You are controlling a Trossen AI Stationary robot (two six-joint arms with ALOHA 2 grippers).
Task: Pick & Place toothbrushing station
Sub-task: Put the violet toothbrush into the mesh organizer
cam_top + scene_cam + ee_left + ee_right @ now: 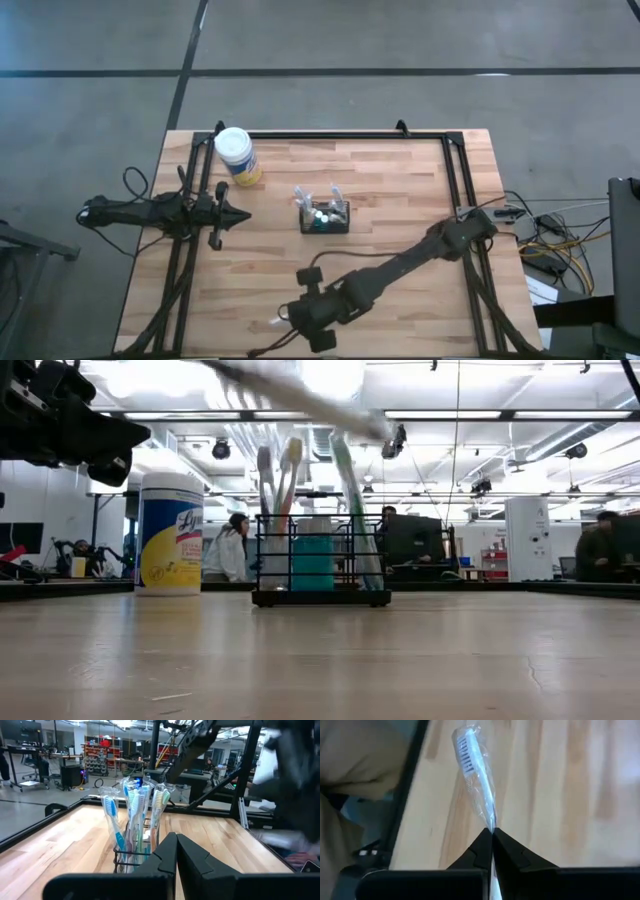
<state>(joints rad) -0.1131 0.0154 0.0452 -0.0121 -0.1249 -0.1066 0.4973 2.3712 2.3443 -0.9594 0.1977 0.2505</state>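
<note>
Jar (172, 532) label "Lysol", beside station (321, 565).

Light wooden table (400, 190): toothbrushing station (326, 217) near centre; white-capped jar (237, 155) stands well apart from the station, toward the left arm's side.

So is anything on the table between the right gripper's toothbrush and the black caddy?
Nothing visible: bare wood lies between the right gripper, shut on a wrapped toothbrush, and the caddy.
</note>
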